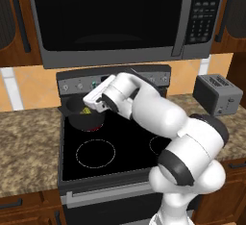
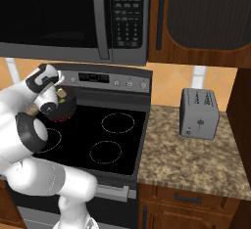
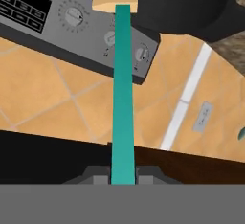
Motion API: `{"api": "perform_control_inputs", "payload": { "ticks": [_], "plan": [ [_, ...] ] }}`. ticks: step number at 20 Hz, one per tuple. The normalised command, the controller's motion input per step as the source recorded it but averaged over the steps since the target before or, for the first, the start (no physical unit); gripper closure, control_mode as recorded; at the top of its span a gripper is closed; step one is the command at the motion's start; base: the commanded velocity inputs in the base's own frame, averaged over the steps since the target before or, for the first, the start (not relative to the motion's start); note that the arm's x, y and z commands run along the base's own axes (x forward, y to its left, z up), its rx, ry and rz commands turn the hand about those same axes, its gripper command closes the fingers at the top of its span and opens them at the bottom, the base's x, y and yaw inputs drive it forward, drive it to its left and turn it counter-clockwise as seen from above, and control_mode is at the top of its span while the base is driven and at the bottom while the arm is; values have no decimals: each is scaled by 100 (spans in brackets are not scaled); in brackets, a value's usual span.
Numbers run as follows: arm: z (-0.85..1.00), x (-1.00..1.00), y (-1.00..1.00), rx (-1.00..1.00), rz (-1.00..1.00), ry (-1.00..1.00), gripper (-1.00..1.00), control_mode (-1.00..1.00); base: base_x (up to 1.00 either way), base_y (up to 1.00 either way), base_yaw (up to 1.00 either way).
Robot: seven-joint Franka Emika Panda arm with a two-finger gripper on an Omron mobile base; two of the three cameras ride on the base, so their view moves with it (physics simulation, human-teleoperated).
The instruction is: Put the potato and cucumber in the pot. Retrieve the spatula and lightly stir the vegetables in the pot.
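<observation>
The tool point(image 3: 122, 177) is clamped on the teal handle of the spatula point(image 3: 122, 89), whose long axis runs straight out from its tips to a tan blade; the pot point(image 1: 85, 115) sits just beyond that blade, at the stove's back-left burner.

The pot point(image 1: 82, 116) is half hidden behind the arm's wrist at the left base view's centre left. In the hand view, the spatula point(image 3: 122, 94) has its tan blade cut off by the top edge. The tool's point(image 3: 122, 176) fingertips sink into the bottom band.
</observation>
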Motion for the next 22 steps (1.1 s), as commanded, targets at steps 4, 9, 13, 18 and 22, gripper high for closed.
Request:
{"api": "perform_control_inputs", "payload": {
  "ticks": [4,9,13,18,22],
  "plan": [
    [-57,0,28,14,-1,15,100,-100,0,0,0],
    [-66,0,29,14,0,14,100,-100,0,0,0],
    [-61,3,23,9,0,8,100,-100,0,0,0],
    [-23,28,22,7,0,0,100,-100,0,0,0],
    [33,12,27,18,0,0,100,-100,0,0,0]
  ]
}}
